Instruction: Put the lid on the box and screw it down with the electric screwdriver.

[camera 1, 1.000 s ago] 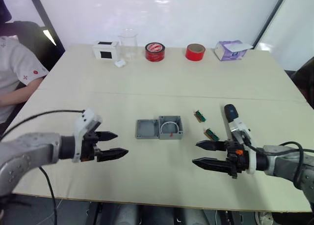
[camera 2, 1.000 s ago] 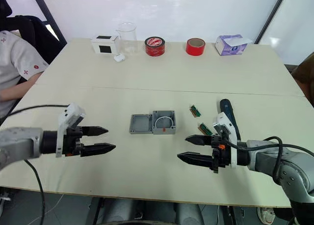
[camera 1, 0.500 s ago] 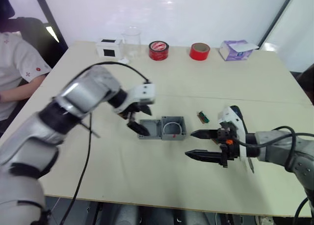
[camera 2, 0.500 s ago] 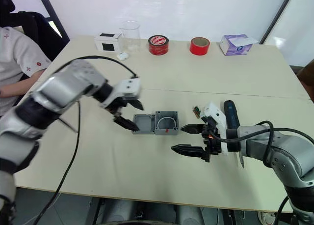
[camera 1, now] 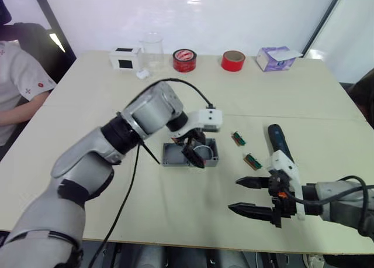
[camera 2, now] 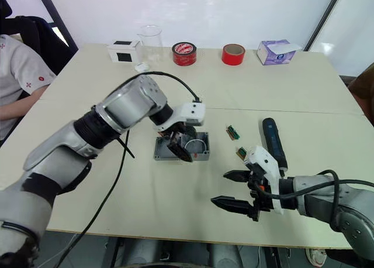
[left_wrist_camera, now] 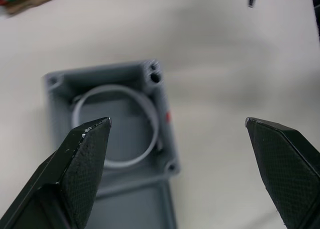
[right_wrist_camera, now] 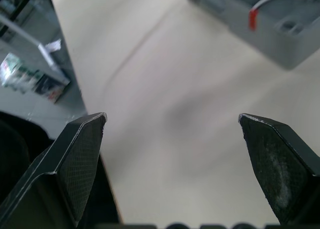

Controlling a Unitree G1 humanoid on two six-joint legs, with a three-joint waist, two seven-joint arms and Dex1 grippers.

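Note:
The box (camera 1: 208, 153) sits mid-table, a deep grey square with a white loop and a red bit inside, clear in the left wrist view (left_wrist_camera: 107, 124). The lid (camera 1: 169, 157) lies flat against the box's left side, partly behind my left arm. My left gripper (camera 1: 196, 157) hovers open just above the seam between box and lid, holding nothing. The electric screwdriver (camera 1: 277, 140) lies on the table to the right. In front of it, near the table's front edge, my right gripper (camera 1: 234, 193) is open and empty, pointing left toward the box (right_wrist_camera: 270, 14).
Two small green circuit pieces (camera 1: 237, 138) (camera 1: 252, 160) lie between box and screwdriver. Along the far edge stand a white box with a black patch (camera 1: 124, 58), a glass beaker (camera 1: 153, 48), two red tape rolls (camera 1: 184, 61) (camera 1: 233, 61) and a purple tissue box (camera 1: 274, 58). A person (camera 1: 17, 86) sits at the left.
My left arm has swung from the near left across the table to above the box and lid. The right gripper has drawn back a little toward the front edge, still open.

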